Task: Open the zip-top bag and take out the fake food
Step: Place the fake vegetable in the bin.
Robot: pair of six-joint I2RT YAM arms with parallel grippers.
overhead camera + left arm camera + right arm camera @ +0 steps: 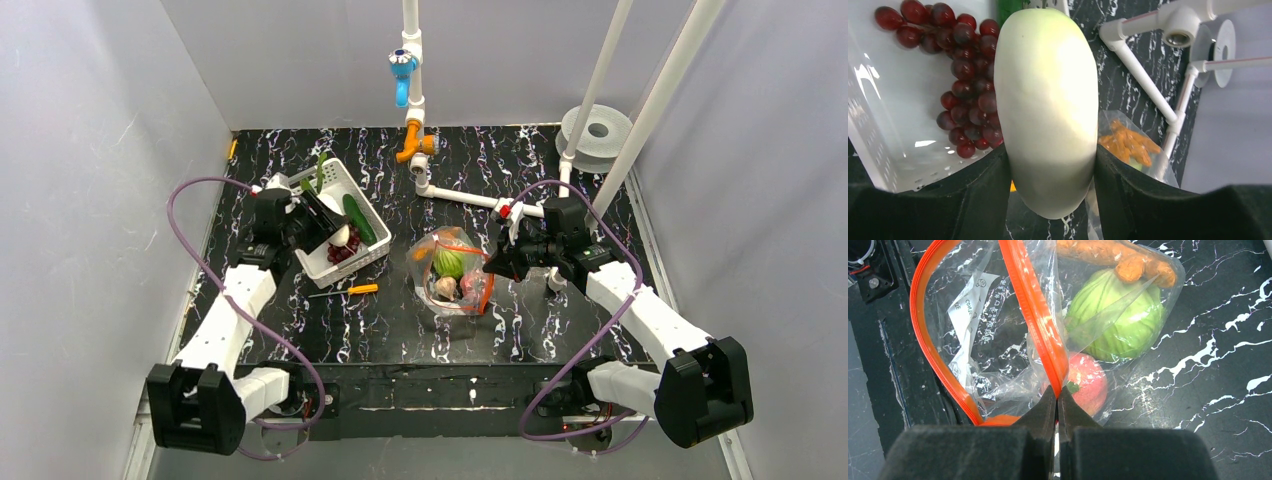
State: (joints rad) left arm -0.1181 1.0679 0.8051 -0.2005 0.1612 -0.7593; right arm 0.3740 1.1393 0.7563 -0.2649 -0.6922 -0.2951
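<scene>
Right fingers (1048, 412) pinching zip-top bag (993, 365), left fingers (983, 200) clamping white radish at basket (893, 125), arms (235, 305) extended

Plastic zip-top bag (979, 330) clear, crinkly, glossy; egg-shaped piece (1048, 110) smooth, matt; basket (893, 131) white plastic.

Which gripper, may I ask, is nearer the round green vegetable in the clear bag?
Right: right gripper pinches the orange zip strip beside the green vegetable; left gripper is over the white basket.

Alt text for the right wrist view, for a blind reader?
The right hand pinches the orange zip strip of a clear zip-top bag, its mouth gaping open. Inside lie a green round vegetable, a pink-red peach and an orange piece, over a black marbled table.
</scene>
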